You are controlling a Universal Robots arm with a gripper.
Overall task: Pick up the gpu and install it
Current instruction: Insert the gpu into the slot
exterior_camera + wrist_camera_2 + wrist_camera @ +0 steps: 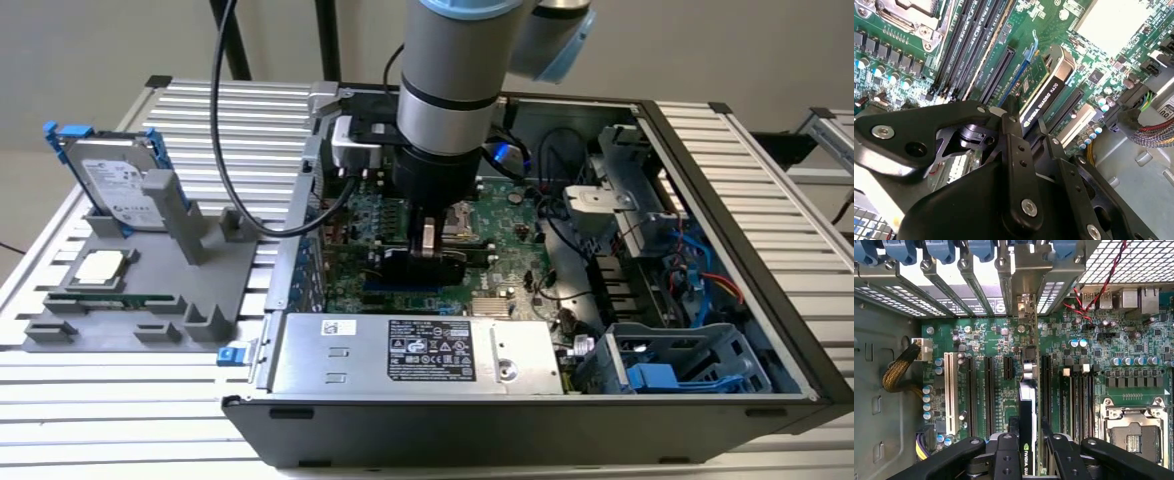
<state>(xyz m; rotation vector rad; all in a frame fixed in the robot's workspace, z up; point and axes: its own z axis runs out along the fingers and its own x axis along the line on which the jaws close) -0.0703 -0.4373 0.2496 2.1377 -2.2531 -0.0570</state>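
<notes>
The gpu [1040,95] is clamped on edge by the gripper [1026,131] and held over a motherboard [999,340] slot, so that its connector edge can meet it.

gpu [1041,95]: in both wrist views, a green logo mark and one line of white lettering run along its black cooler.
power supply label [430,351]: lower middle of the exterior view; black panel with white print, too small to read.
hard drive label [118,185]: upper left of the exterior view; white, print too small to read.
</notes>
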